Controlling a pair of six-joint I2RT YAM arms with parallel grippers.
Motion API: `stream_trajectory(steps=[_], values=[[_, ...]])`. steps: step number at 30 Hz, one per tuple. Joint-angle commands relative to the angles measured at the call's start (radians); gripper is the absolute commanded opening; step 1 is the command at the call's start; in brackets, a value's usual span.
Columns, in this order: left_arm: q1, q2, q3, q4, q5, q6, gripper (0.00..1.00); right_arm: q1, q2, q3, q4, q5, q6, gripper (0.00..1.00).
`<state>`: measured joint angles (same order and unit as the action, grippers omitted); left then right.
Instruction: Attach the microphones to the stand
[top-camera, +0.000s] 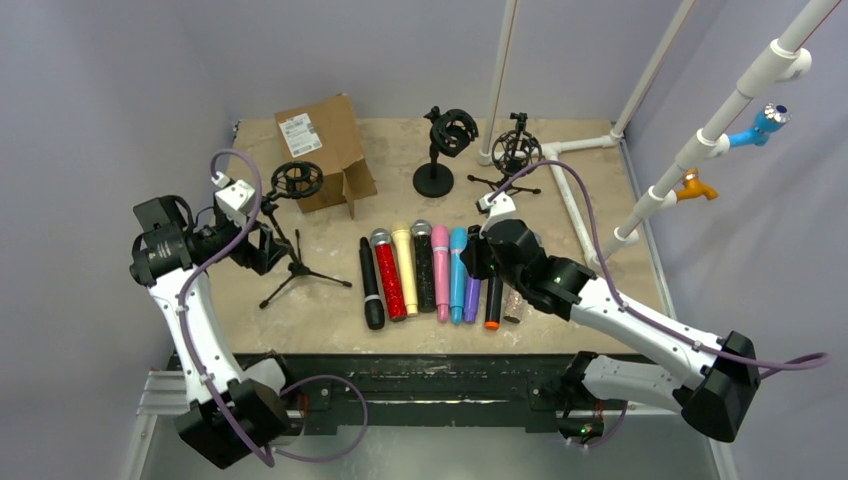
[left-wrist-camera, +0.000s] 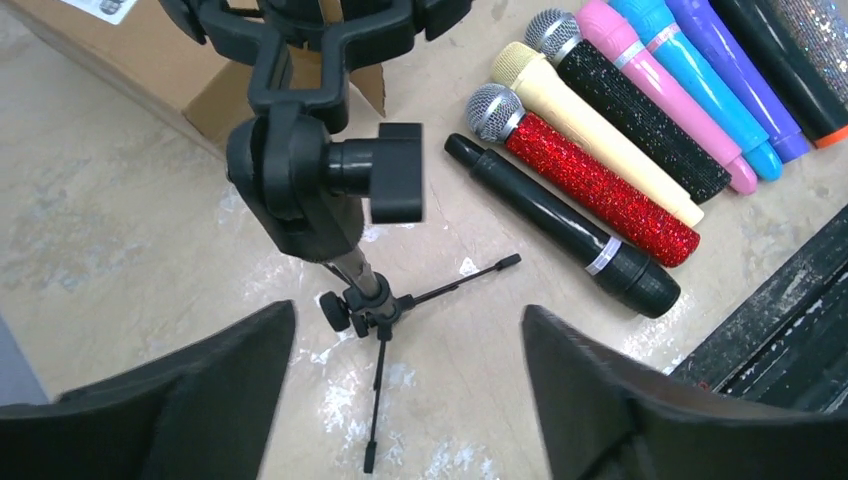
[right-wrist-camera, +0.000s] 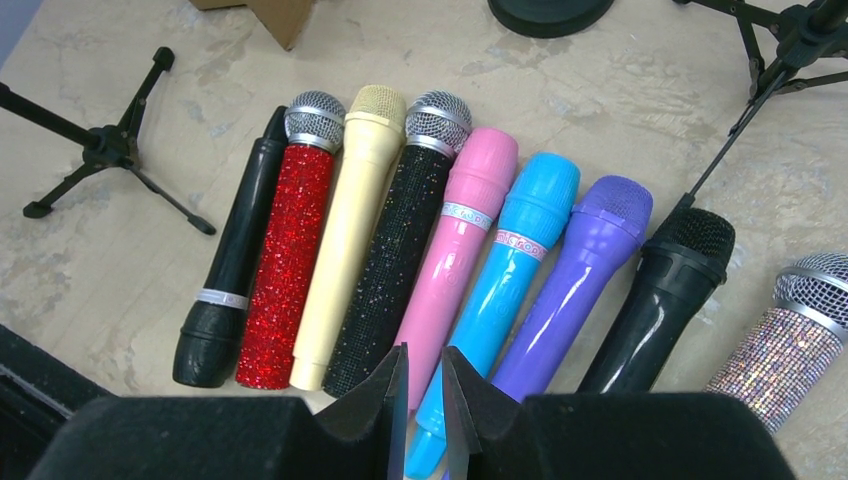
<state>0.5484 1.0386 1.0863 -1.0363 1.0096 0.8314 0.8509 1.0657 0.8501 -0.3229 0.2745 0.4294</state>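
Microphones (right-wrist-camera: 440, 250) in row; blue mic (right-wrist-camera: 500, 290) below nearly-closed right jaws.

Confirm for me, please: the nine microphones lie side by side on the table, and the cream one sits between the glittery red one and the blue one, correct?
Not quite. The cream microphone lies between the glittery red microphone and the glittery black microphone, not the blue one, which comes two places further along, after the pink one. The right wrist view shows this; the rest stands.

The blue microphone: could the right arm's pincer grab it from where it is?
Probably yes. The right pincer hangs just above the blue microphone with nothing over it, though the pink microphone and purple microphone press against its sides.
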Motion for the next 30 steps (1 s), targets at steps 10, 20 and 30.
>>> stream_trajectory(steps=[10,20,30], values=[[-0.035,-0.053,0.273,0.096,-0.188,-0.536,1.0,0.011,-0.005,0.008,0.05,0.032,0.004,0.22],[-0.272,-0.009,0.295,0.11,-0.62,-0.631,1.0,0.011,-0.047,-0.031,0.063,0.046,0.023,0.22],[-0.416,0.043,0.338,0.121,-0.725,-0.673,0.75,0.011,-0.065,-0.07,0.087,0.051,0.032,0.21]])
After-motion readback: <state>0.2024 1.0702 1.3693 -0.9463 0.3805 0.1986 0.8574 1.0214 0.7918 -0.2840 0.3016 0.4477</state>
